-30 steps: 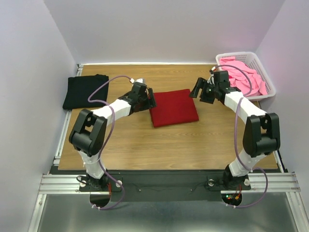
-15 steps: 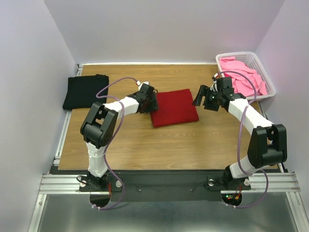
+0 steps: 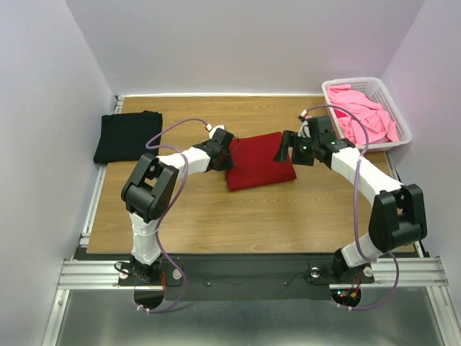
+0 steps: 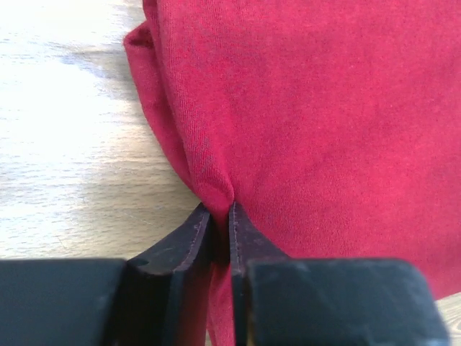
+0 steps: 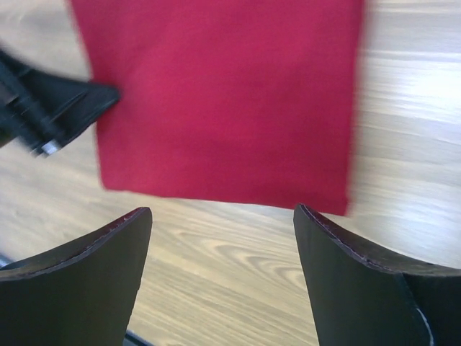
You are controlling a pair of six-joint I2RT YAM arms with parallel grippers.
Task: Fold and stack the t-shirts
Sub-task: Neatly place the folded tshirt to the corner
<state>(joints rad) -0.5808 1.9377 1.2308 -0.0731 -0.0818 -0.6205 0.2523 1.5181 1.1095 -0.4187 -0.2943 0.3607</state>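
At mid-bench lies the dark red t-shirt [image 3: 261,160], folded to a smooth rectangle. The left gripper [image 4: 220,210] has its jaws clenched on a puckered fold of the left edge; the right gripper [image 5: 223,216], jaws released wide, hovers at the right edge. Bare bench [image 3: 252,216] stretches nearside; the black t-shirt [image 3: 126,135] sits far left.

Red t-shirt [image 5: 223,101] blurred, cut off at top edge.

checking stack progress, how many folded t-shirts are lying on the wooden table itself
2. The folded dark red cotton t-shirt lies mid-table, the left gripper pinching its left edge; the folded black cotton t-shirt lies far left. Crumpled pink shirts fill the white lattice basket, number unclear.
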